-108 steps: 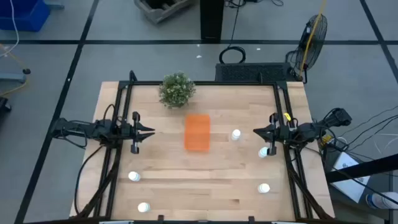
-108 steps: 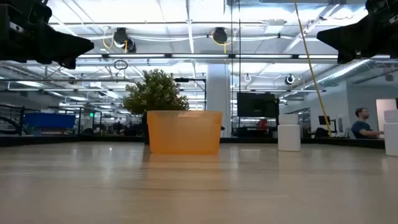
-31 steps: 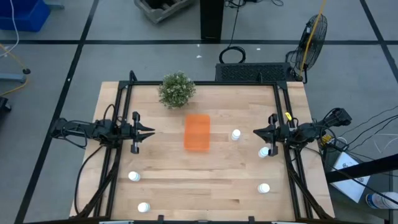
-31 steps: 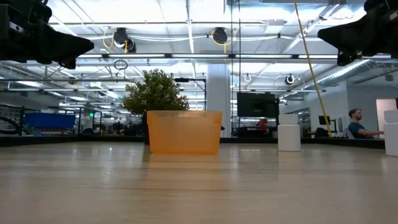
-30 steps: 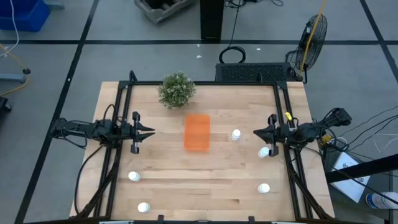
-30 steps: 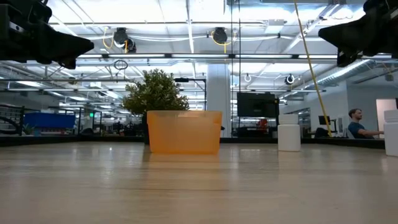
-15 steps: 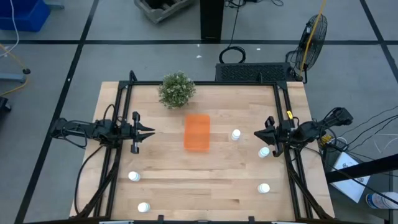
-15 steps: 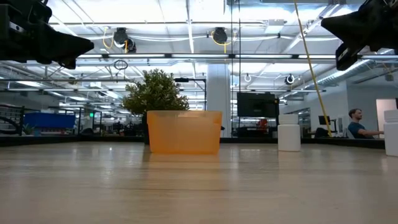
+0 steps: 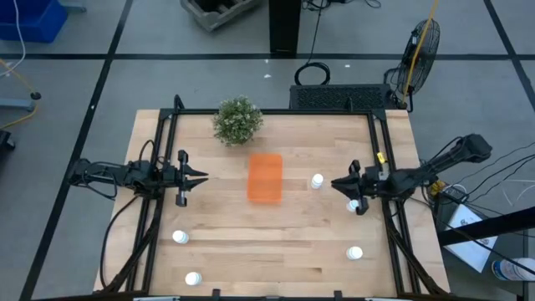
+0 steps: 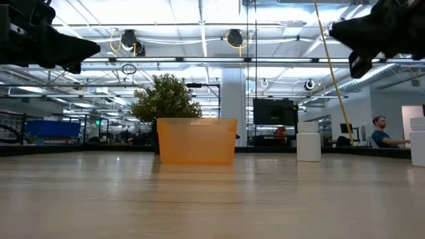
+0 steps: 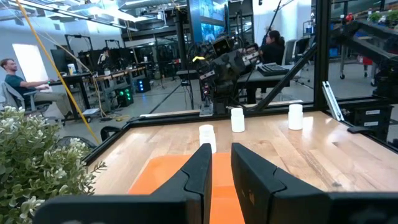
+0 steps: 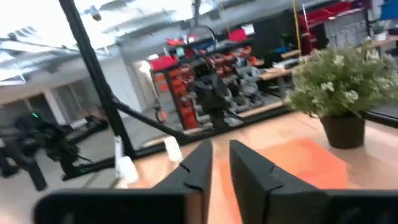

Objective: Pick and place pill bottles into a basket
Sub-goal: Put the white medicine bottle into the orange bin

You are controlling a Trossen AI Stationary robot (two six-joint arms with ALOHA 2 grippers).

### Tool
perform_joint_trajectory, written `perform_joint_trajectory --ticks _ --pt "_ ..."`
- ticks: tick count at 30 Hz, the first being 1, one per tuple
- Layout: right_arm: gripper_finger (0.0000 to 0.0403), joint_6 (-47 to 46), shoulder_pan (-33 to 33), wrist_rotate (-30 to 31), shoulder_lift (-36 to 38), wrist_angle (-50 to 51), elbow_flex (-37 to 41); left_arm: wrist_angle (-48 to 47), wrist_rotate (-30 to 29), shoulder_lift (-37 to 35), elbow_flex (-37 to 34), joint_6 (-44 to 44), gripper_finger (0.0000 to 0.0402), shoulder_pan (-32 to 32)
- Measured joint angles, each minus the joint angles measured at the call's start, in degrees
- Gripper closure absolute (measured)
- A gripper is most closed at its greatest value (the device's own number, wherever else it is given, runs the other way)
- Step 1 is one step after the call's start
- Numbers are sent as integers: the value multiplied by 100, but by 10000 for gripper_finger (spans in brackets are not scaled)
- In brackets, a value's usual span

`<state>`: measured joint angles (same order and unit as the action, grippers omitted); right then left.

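The orange basket (image 9: 266,177) stands at mid-table, also in the low view (image 10: 196,141). Five white pill bottles stand upright on their bases. One (image 9: 317,181) is right of the basket, one (image 9: 354,205) lies partly under my right arm, and one (image 9: 354,252) is at the near right. Two (image 9: 180,237) (image 9: 193,278) are at the near left. My left gripper (image 9: 204,176) is slightly open and empty, left of the basket and above the table. My right gripper (image 9: 334,186) is slightly open and empty, raised just right of the bottle beside the basket.
A bushy potted plant (image 9: 237,119) stands at the far side, behind the basket. Black frame rails (image 9: 167,167) (image 9: 386,159) run along the table's left and right sides. Bare wood lies between the basket and the near edge. A person sits in the room beyond (image 10: 384,129).
My right gripper has moved toward the table's left, nearer the basket and slightly toward the near edge, and now reaches over the bottle at mid-right. It has opened slightly. The bottles and the basket have not moved.
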<state>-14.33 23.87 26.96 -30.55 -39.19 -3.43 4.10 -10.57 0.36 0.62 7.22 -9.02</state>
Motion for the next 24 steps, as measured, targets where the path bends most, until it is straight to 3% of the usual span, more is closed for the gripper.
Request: perform_joint_trajectory --ticks 9,16,24 --pt "221 151 -301 2 -1655 261 -922 0 -1 2 0 -1 334 -2" --pt "155 13 -1047 -2 -2478 2505 -2425 0 0 2 0 0 334 -1" --pt "123 -502 -1816 -131 -3309 4856 -3762 0 0 1 0 0 334 0"
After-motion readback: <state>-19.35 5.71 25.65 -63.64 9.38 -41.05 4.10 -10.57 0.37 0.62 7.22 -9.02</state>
